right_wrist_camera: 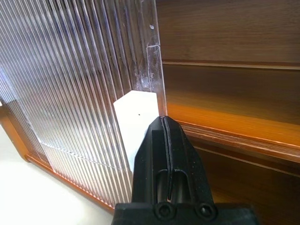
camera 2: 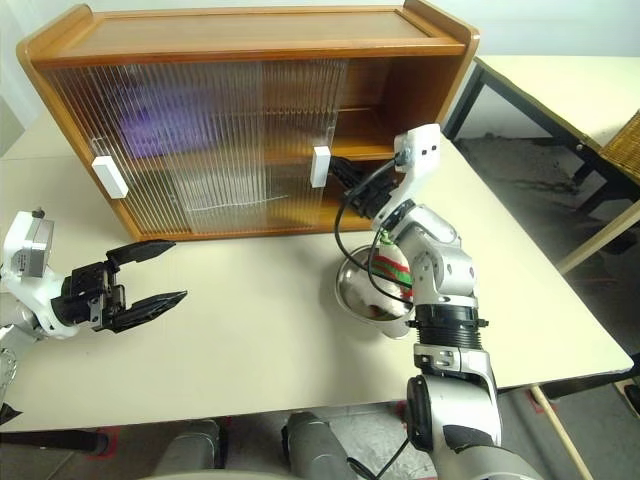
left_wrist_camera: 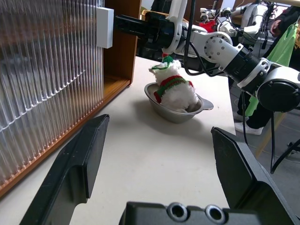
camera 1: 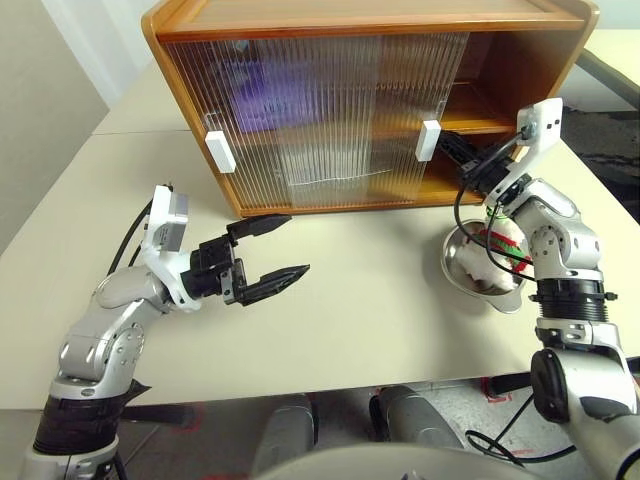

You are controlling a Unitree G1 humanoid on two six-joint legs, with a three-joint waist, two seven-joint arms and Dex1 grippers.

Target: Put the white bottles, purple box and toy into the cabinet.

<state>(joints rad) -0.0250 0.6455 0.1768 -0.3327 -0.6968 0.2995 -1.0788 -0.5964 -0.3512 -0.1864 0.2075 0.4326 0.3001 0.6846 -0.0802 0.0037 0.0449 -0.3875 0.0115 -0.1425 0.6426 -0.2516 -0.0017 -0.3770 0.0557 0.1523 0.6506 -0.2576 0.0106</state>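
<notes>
Step in hand: opening the cabinet (camera 1: 360,20) — the right gripper (right_wrist_camera: 164,136), fingers pressed fully together and holding nothing, is set against the white handle (right_wrist_camera: 136,119) at the edge of the right-hand sliding door (camera 1: 400,110). The far right section of the cabinet already stands open, both shelves bare there.

The toy (left_wrist_camera: 173,89) sits in a steel bowl (left_wrist_camera: 197,110) on the worktop (camera 1: 350,330), just in front of the open section and below the right forearm. A purple shape (camera 1: 262,100) shows through the ribbed doors on the upper shelf; this is probably the purple box, though the ribbing blurs it. The white bottles cannot be made out.

The left gripper (camera 1: 275,250) hovers over the worktop in front of the cabinet, fingers spread wide and empty.

Next move, as judged: push the handle sideways toward the cabinet's middle to widen the opening, keeping the closed fingers square on the handle edge so they do not slip off — then withdraw and reach for the toy.
</notes>
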